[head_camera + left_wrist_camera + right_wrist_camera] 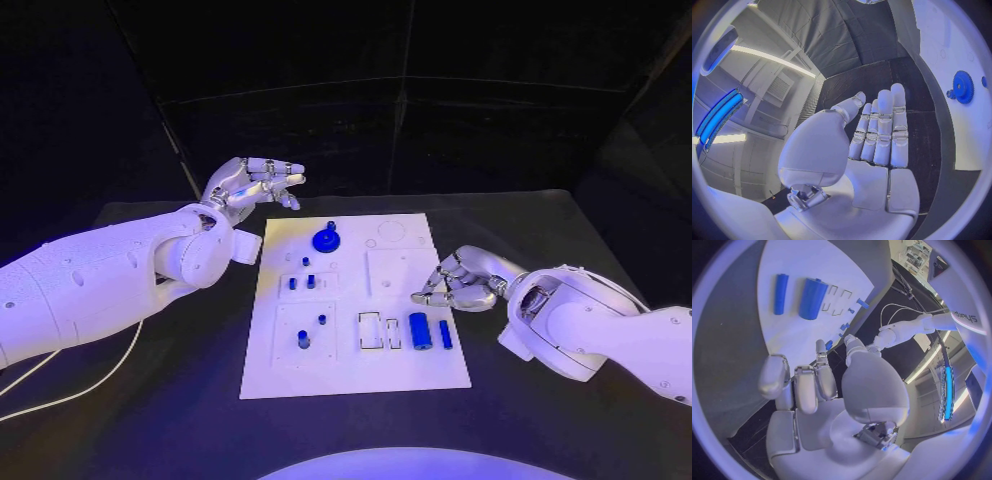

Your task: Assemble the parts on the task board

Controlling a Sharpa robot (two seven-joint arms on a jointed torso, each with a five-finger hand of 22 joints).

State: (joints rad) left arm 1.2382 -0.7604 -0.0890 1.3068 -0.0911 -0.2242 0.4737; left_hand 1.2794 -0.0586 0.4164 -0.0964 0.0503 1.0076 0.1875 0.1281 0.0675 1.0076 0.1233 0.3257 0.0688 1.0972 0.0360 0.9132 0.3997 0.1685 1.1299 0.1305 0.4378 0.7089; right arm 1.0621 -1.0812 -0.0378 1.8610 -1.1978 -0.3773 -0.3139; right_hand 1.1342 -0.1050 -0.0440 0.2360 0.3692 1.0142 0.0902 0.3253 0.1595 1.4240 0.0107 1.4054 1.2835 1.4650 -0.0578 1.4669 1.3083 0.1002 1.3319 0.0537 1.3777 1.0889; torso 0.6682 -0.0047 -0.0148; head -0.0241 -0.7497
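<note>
Overhead, the white task board [356, 345] lies mid-tabletop [577, 410], carrying a blue gear [327, 240] near its far end and two blue cylinders [420, 331] nearer. Left hand [254, 184] hovers beyond the board's far-left corner, fingers apart, empty. Right hand [457, 283] sits curled at the board's right edge, holding nothing.

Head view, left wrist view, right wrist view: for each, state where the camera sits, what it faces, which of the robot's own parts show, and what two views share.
Head view: from the robot's head, looking down at the task board; both arms, left hand, right hand.
Left wrist view: behind the left hand, open fingers toward the board edge and blue gear.
Right wrist view: behind the right hand, facing two blue cylinders.
Shared: head and left wrist views both show the gear.
</note>
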